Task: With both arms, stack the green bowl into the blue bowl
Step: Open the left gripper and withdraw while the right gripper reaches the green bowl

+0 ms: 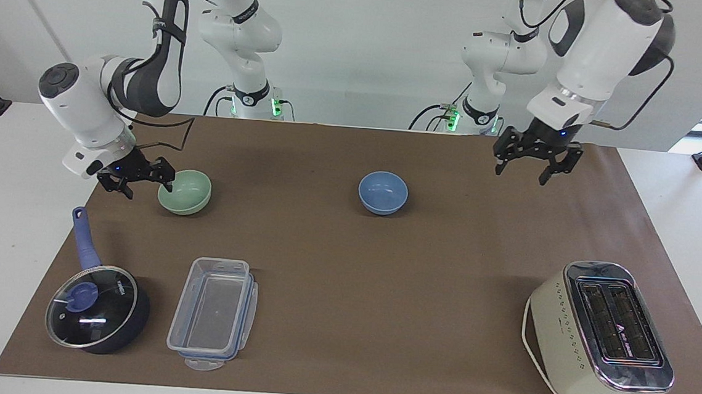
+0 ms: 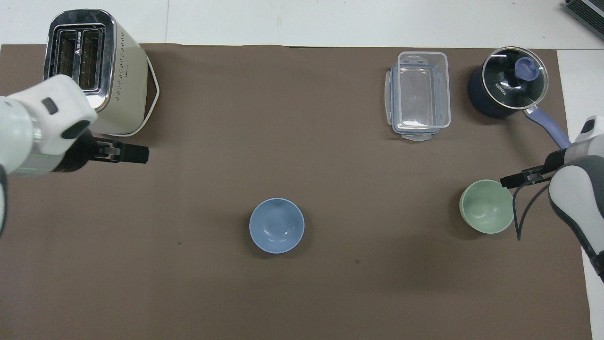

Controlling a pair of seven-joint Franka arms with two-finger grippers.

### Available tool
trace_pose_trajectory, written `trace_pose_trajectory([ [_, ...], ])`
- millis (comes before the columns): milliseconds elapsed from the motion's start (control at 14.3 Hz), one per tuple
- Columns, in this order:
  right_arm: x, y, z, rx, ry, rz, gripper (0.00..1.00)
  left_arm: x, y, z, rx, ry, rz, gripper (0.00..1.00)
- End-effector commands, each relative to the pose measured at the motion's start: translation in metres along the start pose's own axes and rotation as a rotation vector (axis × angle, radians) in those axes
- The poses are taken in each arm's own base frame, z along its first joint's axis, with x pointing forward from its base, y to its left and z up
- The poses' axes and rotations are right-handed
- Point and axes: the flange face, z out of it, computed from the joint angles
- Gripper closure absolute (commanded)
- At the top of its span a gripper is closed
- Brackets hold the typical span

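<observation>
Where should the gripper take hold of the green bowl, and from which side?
Probably the rim: the green bowl stands upright and open, its round outside offering no flat hold. Come from above at the edge toward the right arm's end, where the right gripper hangs open, one finger inside, one outside.

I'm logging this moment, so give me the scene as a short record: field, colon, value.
green bowl: on the mat, toward the right arm's end, empty
blue bowl: mid-mat, empty, nothing near it
right tool: open, low beside the green bowl's rim
left tool: open, raised over the mat at the left arm's end
stacking: not yet done
others: saucepan, clear container, toaster
</observation>
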Motion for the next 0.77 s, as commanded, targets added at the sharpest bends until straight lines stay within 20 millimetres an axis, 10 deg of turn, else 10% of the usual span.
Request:
trace_pose_trajectory([
  [0,-0.012,-0.004,0.018,0.006,0.023,-0.013,0.00,0.009,-0.030,-0.036,0.022,-0.016,0.024,0.00],
  [491,-0.022,0.003,0.057,0.016,-0.004,0.036,0.00,0.020,-0.031,-0.061,0.008,-0.113,0.025,0.00],
  [701,-0.022,0.004,0.057,0.017,-0.006,0.047,0.46,0.005,-0.027,-0.059,0.000,-0.171,0.031,0.00],
])
